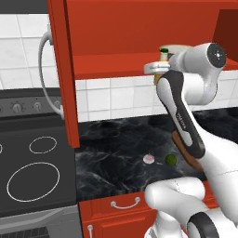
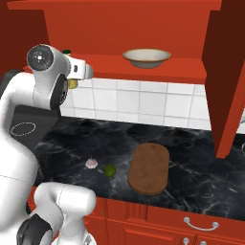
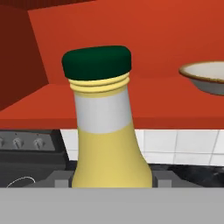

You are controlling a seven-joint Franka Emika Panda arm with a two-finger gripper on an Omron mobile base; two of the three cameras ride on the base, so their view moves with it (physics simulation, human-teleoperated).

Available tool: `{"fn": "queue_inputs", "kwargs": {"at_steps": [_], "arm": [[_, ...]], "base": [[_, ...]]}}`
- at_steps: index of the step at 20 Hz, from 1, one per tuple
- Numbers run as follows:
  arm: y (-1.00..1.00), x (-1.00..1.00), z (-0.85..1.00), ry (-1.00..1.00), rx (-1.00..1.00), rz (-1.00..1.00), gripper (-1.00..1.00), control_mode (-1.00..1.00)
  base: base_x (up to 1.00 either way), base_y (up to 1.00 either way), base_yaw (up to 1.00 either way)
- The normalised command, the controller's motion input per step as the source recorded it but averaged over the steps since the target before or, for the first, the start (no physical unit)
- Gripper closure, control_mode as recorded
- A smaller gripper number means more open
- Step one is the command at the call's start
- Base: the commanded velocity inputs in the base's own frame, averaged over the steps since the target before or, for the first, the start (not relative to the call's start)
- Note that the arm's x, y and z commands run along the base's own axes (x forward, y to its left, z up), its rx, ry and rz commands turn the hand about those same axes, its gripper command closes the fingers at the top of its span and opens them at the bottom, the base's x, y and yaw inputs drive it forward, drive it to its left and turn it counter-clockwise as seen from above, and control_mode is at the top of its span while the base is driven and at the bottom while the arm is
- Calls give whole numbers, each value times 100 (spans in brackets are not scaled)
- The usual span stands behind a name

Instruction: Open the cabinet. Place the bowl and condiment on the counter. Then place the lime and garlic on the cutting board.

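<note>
The red cabinet (image 1: 111,28) stands open, with its doors swung out at left (image 1: 62,69) and right (image 2: 225,86). My gripper (image 3: 113,177) is shut on the condiment (image 3: 107,127), a yellow bottle with a dark green cap. I hold it upright just in front of the shelf's front edge. The beige bowl (image 2: 146,58) rests on the red shelf to the bottle's right. On the black counter (image 2: 201,167) lie the garlic (image 2: 91,163) and the lime (image 2: 110,170), side by side. The wooden cutting board (image 2: 149,168) lies right of them.
A dark stovetop (image 1: 32,167) with white rings adjoins the counter on the left, with its knobs behind. Red drawers (image 2: 191,222) with short handles run below the counter. White tiles (image 2: 143,103) back the counter. My arm hides part of the board in the left base view.
</note>
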Motion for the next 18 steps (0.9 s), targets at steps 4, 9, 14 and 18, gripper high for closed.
{"fn": "queue_inputs", "kwargs": {"at_steps": [4,9,14,18], "arm": [[1,-34,-43,0,0,0,100,-100],[8,0,-50,0,0,0,100,-100],[30,1,-46,0,0,0,100,-100],[45,6,-43,0,0,0,100,-100]], "base": [[0,0,0],[0,0,0],[0,0,0],[0,0,0]]}}
